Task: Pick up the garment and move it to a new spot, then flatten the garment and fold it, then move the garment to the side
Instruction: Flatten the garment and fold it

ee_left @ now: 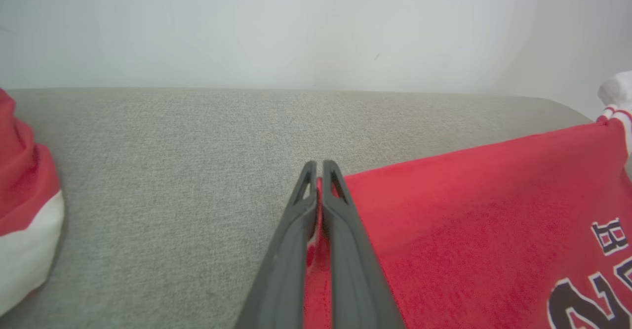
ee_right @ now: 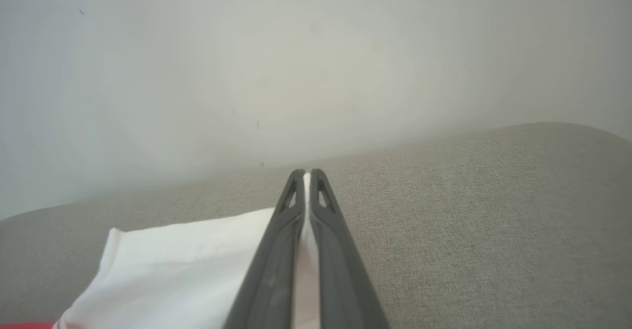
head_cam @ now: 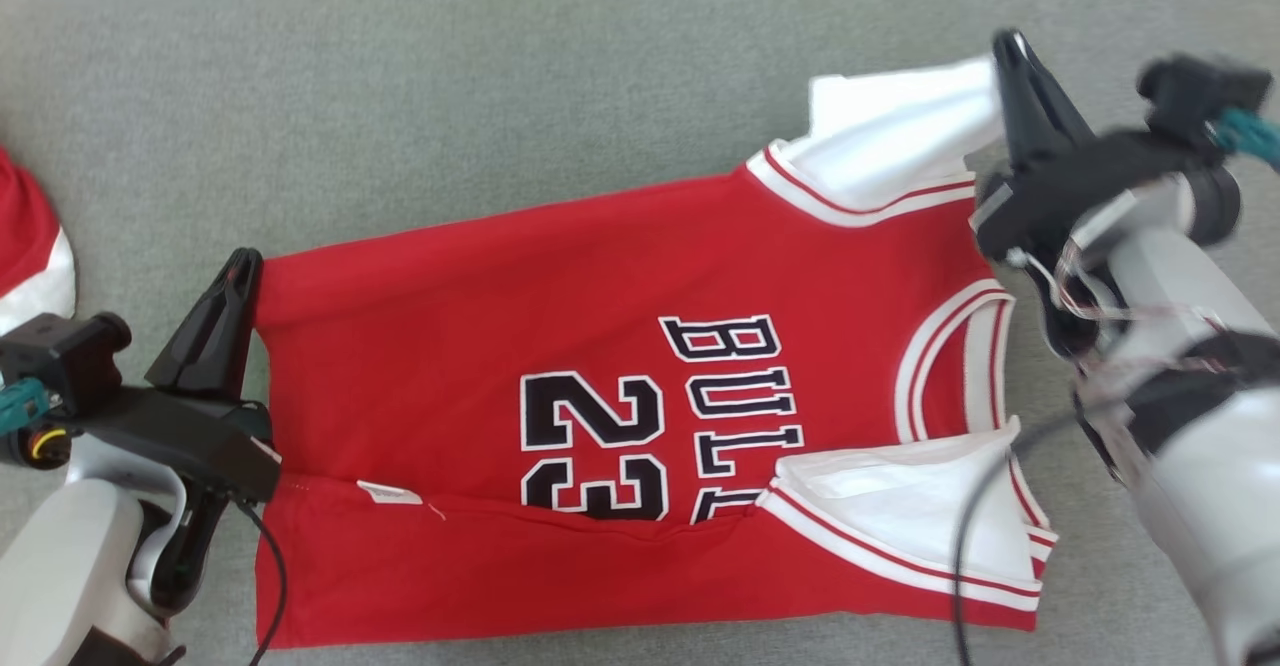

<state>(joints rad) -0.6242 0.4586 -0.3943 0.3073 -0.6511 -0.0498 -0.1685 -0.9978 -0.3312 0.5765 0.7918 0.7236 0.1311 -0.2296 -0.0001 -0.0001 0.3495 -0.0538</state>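
Red basketball jersey [head_cam: 600, 366] lies flat on the grey cushion [head_cam: 500, 76], its long axis spanning the two pincers. The left gripper [head_cam: 243, 261] is clamped on the hem corner, the right gripper [head_cam: 1008, 44] on the white shoulder strap [head_cam: 900, 116]. The lettering reads "BULL" and "23".

garment [head_cam: 620, 346] | red jersey, white trim, black 23 | spread out flat | near edge folded over

right gripper [ee_right: 306, 173]: bottom centre, fingers pinched together on a white fold | garment [ee_right: 173, 265]: white panel lower left, red sliver at bottom-left corner | grey upholstery [ee_right: 469, 230]: lower half | pale wall [ee_right: 316, 62]: upper half
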